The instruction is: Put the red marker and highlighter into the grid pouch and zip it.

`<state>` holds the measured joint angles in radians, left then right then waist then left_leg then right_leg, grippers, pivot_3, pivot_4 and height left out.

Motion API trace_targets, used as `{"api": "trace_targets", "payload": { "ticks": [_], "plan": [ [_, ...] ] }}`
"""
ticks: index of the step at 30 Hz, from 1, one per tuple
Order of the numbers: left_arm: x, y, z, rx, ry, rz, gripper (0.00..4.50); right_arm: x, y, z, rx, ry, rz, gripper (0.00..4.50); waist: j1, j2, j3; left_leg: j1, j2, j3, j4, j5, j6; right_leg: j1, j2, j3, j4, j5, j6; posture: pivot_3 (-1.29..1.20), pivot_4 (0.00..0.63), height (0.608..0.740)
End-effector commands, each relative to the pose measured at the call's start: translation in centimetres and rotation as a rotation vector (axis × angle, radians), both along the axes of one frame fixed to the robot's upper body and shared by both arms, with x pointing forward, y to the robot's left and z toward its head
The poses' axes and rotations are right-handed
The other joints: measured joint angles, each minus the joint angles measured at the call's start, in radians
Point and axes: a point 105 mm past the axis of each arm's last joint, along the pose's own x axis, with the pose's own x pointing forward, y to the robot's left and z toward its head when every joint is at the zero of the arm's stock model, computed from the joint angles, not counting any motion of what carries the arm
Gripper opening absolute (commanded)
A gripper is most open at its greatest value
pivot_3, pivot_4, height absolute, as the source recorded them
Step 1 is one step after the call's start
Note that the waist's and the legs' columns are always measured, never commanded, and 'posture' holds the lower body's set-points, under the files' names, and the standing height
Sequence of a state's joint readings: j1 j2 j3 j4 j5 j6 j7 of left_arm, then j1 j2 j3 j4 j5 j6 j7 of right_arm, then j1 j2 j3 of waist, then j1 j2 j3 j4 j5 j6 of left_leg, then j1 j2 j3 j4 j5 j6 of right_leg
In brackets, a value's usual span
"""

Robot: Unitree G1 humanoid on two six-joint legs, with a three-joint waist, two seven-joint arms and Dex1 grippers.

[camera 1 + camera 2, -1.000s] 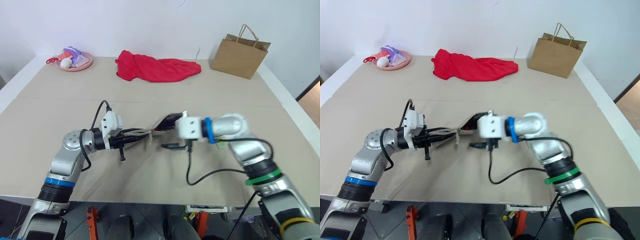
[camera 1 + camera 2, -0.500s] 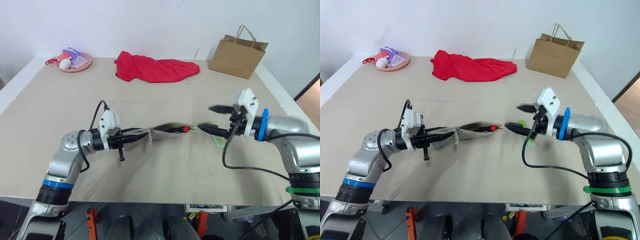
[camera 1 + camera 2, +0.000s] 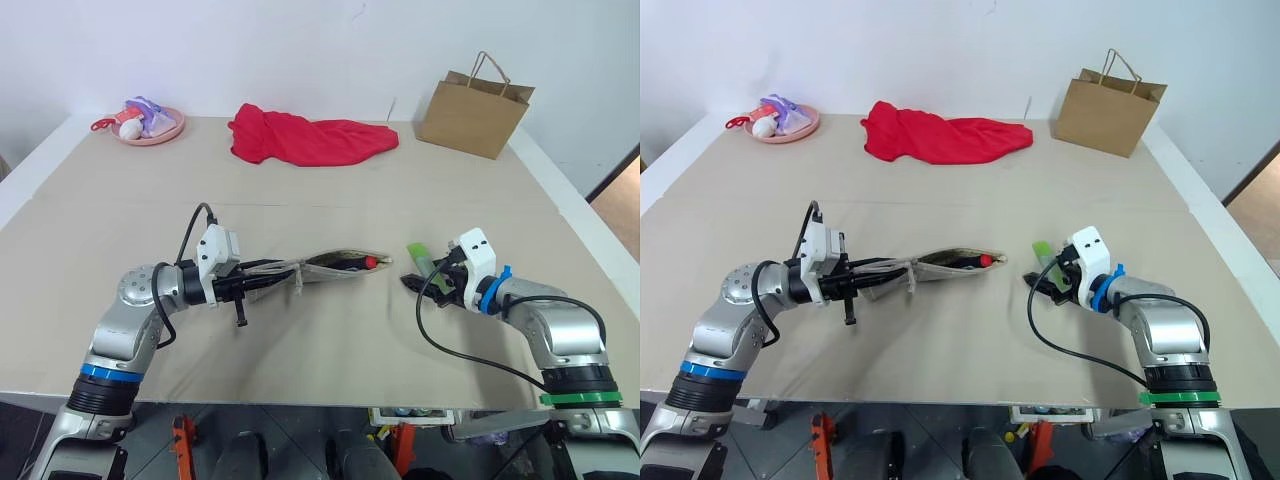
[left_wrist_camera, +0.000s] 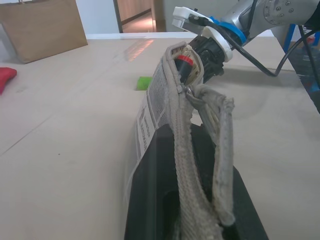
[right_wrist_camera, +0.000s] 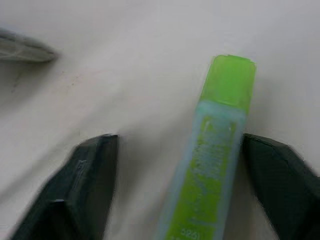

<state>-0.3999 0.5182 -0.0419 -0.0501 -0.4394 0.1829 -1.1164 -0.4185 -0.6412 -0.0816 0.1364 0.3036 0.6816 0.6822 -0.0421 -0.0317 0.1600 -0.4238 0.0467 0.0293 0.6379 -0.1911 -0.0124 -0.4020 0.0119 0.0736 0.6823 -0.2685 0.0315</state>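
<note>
The red marker (image 3: 358, 263) already sits in the grid pouch (image 3: 335, 268), red end poking from its mouth. The left gripper (image 3: 262, 283) fingers are clamped on the pouch's edge, holding it open. The highlighter (image 5: 212, 150) lies on the desk (image 3: 320, 190) between the right gripper (image 3: 418, 283)'s spread fingers (image 5: 82, 185) — not yet pinched. Zipping remains — the zipper's far end is hard to make out.

Bare table (image 3: 330, 345) lies between the grid pouch (image 3: 335, 268) at nine o'clock and the highlighter (image 3: 422, 262) at three. At twelve o'clock, well back, the red cloth (image 3: 310, 140) and paper bag (image 3: 473, 113) stand out of the way
</note>
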Motion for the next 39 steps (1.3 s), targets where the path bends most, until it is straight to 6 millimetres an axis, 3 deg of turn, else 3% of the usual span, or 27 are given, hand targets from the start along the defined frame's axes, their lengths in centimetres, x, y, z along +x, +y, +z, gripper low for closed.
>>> {"api": "trace_targets", "payload": {
  "ticks": [1, 4, 6, 10, 13, 15, 18, 22, 39],
  "plan": [
    [-0.3, -0.1, 1.0, -0.004, -0.045, -0.006, 0.00, -0.7, -0.6, -1.7, 0.002, 0.070, -0.016, 2.02, 0.000, 0.000, 0.000, 0.000, 0.000, 0.000, 0.000, 0.000, 0.000, 0.000, 0.000, 0.000, 0.000, 0.000, 0.000, 0.00, 0.150, 0.740],
    [-0.4, -0.1, 1.0, -0.004, -0.046, -0.006, 0.00, -0.8, -0.5, -1.3, 0.004, 0.057, 0.002, 1.11, -0.001, 0.000, 0.000, 0.000, 0.000, 0.000, -0.001, 0.000, 0.000, 0.000, 0.000, 0.000, 0.000, -0.001, 0.000, 0.00, 0.150, 0.740],
    [-0.4, -0.2, 1.0, -0.004, -0.045, -0.006, 0.00, -0.6, -0.4, -0.4, -0.016, 0.018, 0.024, 1.12, -0.001, 0.000, 0.000, 0.000, 0.000, -0.001, -0.002, 0.000, 0.000, 0.000, 0.001, 0.000, 0.000, -0.001, -0.001, 0.00, 0.150, 0.740],
    [-0.4, -0.2, 0.9, 0.002, -0.044, -0.009, 0.00, -0.4, 2.4, 6.2, 0.031, -0.247, 0.192, 1.12, -0.001, 0.001, 0.001, -0.001, 0.000, 0.000, -0.002, 0.000, 0.000, -0.001, 0.001, 0.000, 0.000, -0.002, -0.001, 0.00, 0.150, 0.740],
    [-0.4, -0.3, 0.8, 0.009, -0.043, -0.014, 0.00, -3.2, 5.1, 10.5, 0.029, -0.359, 0.438, 1.12, -0.004, 0.003, 0.002, -0.001, 0.001, -0.001, -0.003, 0.000, 0.000, -0.003, 0.001, 0.001, 0.000, -0.001, -0.001, 0.00, 0.150, 0.740],
    [-0.3, -0.3, 0.8, 0.012, -0.043, -0.016, 0.00, -5.4, 6.4, 11.7, -0.027, -0.362, 0.597, 1.12, -0.002, 0.004, 0.003, -0.003, 0.000, -0.001, -0.003, 0.000, 0.000, -0.004, 0.000, 0.001, 0.000, -0.002, 0.000, 0.00, 0.150, 0.740],
    [-0.3, -0.4, 0.7, 0.018, -0.045, -0.021, 0.00, -7.2, 7.1, 11.8, -0.149, -0.329, 0.733, 1.12, 0.000, 0.004, 0.002, -0.003, 0.000, -0.001, -0.003, -0.001, 0.000, -0.003, 0.000, -0.001, -0.001, -0.003, 0.001, 0.00, 0.150, 0.740],
    [-0.2, -0.5, 0.7, 0.019, -0.049, -0.021, 0.00, -8.0, 7.3, 12.0, -0.256, -0.314, 0.818, 1.12, 0.000, 0.003, 0.002, -0.003, 0.000, -0.001, -0.002, -0.001, 0.000, -0.003, 0.000, -0.001, -0.001, -0.003, 0.000, 0.00, 0.150, 0.740],
    [-0.5, -0.7, 0.7, 0.018, -0.058, -0.030, 0.00, -5.6, 8.1, 9.4, -0.393, -0.253, 0.878, 1.12, -0.001, 0.004, 0.002, -0.003, 0.000, -0.001, -0.002, -0.001, 0.000, -0.004, 0.000, 0.000, -0.001, -0.002, -0.001, 0.00, 0.150, 0.740]
  ]
}}
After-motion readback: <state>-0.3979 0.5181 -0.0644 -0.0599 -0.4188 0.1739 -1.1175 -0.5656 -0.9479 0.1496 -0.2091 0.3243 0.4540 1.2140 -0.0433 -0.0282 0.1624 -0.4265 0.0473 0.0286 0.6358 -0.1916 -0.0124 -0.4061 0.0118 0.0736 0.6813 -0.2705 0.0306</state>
